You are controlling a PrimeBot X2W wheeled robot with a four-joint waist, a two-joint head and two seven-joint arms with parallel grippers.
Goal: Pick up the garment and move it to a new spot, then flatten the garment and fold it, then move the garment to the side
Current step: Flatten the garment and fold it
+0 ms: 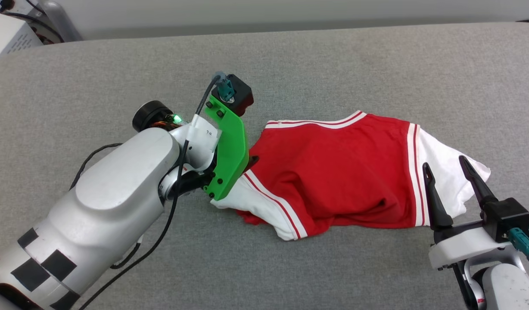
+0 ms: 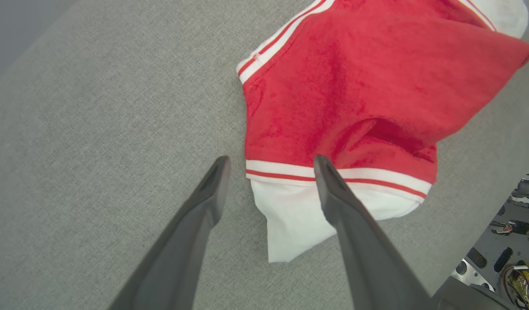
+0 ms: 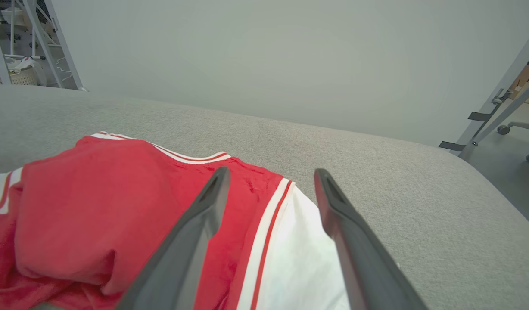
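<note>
One garment [image 1: 333,172], left hand [image 2: 271,161], right hand [image 1: 444,163], perhaps chair [image 3: 521,125]

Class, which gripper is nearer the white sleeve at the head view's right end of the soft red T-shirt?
Right. The right gripper, open, frames that white sleeve; the left gripper is at the red T-shirt's opposite sleeve.

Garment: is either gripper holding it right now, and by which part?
Nothing is held. The left gripper and right gripper are both open, each poised at one end of the red T-shirt.

Grey surface [image 1: 316,56] open beyond — garment [image 1: 333,172] heaped centrally
</note>
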